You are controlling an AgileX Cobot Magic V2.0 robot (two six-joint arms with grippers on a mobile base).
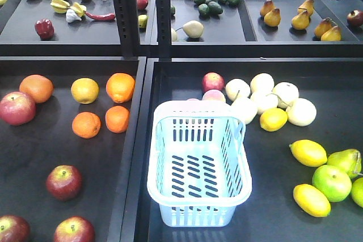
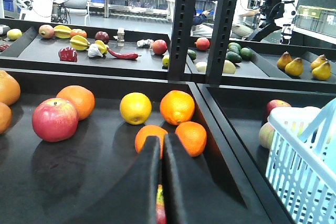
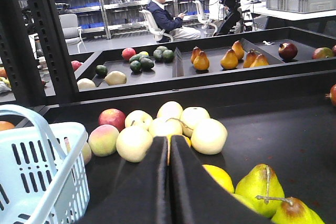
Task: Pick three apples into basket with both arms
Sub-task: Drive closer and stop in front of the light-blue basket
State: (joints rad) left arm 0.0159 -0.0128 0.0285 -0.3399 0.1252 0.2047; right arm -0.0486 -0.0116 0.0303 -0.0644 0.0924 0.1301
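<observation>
Picking hasn't started, I'd say: the basket (image 1: 199,212) sits empty, with three dark red apples (image 1: 64,182) around eight o'clock from it. The left gripper (image 2: 161,145) and right gripper (image 3: 169,142) both have jaws pressed together. Next, the left must spread over an apple.

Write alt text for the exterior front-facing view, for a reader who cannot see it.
An empty pale blue basket stands at the left edge of the right-hand black tray. In the left tray, three dark red apples lie near the front, with oranges behind them. Lemons, pale round fruit and green fruit lie right of the basket.
</observation>
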